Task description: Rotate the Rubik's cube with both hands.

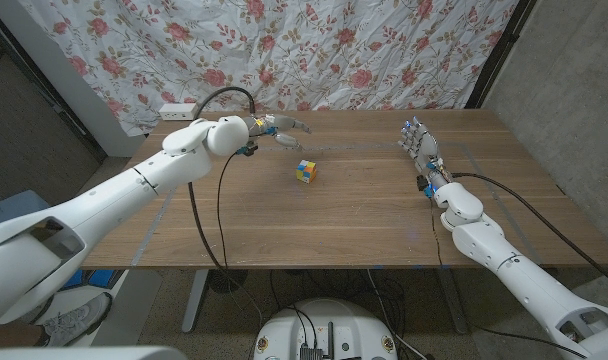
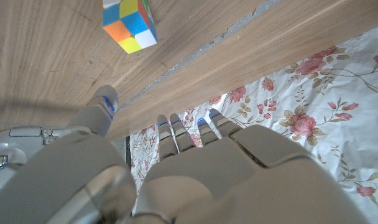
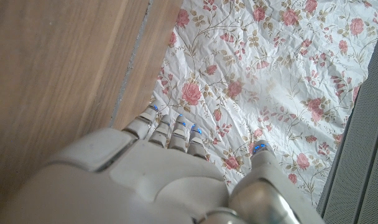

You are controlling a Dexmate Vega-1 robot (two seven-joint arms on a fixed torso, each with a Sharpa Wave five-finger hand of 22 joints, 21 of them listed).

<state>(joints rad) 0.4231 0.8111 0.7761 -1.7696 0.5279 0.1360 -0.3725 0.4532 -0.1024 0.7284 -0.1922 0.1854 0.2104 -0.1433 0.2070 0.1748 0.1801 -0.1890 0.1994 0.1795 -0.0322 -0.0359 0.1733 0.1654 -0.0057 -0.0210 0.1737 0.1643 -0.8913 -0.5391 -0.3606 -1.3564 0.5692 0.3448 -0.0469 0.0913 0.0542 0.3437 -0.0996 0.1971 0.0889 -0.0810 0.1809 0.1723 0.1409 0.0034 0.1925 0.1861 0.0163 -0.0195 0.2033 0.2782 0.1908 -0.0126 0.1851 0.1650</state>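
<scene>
Head view: we see the small multicoloured Rubik's cube sitting alone on the brown wooden table, roughly mid-table toward the far side. The white left hand hovers behind and to the left of the cube, near but not touching, fingers spread, holding nothing. The white right hand stands on edge well apart from the cube on the right side, fingers straight and apart, empty too. Behind the table hangs a crumpled white cloth with red roses; a white power strip lies by the far left corner. We judge this the approach step: nothing grasped yet. Next move calls for the left hand alone closing in on the cube, then a firm hold before any twist.

Left wrist view: the cube shows orange, blue, yellow, green and white stickers, glossy plastic, sharp-edged blocky shape. Table grain is matte, streaky, with a pale line of tape or scratch across it. Smooth grey-white shell of the hand, fingertips extended and open.

Right wrist view: same hard moulded shell, fingers parted with blue tips, pointing past the table edge at the wrinkled cloth.
</scene>
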